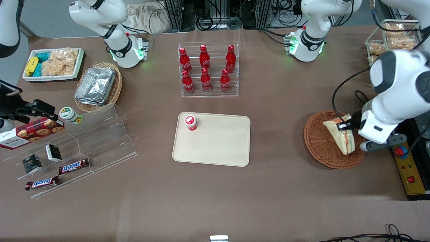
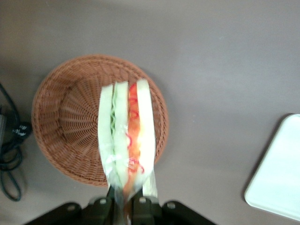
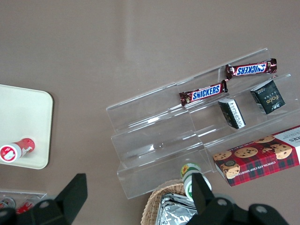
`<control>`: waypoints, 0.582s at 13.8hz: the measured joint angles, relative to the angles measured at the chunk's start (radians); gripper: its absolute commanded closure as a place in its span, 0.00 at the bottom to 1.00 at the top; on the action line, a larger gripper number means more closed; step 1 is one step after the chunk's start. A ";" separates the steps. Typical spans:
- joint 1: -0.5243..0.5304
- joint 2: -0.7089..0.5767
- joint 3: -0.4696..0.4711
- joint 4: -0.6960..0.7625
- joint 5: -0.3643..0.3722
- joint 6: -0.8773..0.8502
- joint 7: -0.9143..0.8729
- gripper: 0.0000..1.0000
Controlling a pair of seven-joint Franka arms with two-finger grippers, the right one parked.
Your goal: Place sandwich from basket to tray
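The clear-wrapped sandwich (image 1: pixel 342 137) (image 2: pixel 127 135), a wedge of white bread with red and green filling, hangs over the reddish-brown wicker basket (image 1: pixel 319 144) (image 2: pixel 65 126) at the working arm's end of the table. My left gripper (image 1: pixel 346 125) (image 2: pixel 124 202) is shut on the wedge's wrapped end, with the filling edge facing the wrist camera. The sandwich appears lifted off the basket floor. The cream tray (image 1: pixel 221 144) (image 2: pixel 281 178) lies flat at the table's middle, well apart from the basket toward the parked arm's end.
A small red-capped bottle (image 1: pixel 190 122) stands on the tray's corner. A clear rack of red cola bottles (image 1: pixel 208 69) stands farther from the camera than the tray. A yellow switch box (image 1: pixel 410 168) and black cables (image 2: pixel 11 154) lie beside the basket.
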 measured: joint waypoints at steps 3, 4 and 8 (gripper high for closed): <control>-0.055 -0.029 -0.006 0.152 0.000 -0.200 -0.021 0.90; -0.084 -0.039 -0.007 0.189 0.000 -0.243 -0.059 0.90; -0.257 -0.060 -0.016 0.265 0.000 -0.322 -0.273 0.91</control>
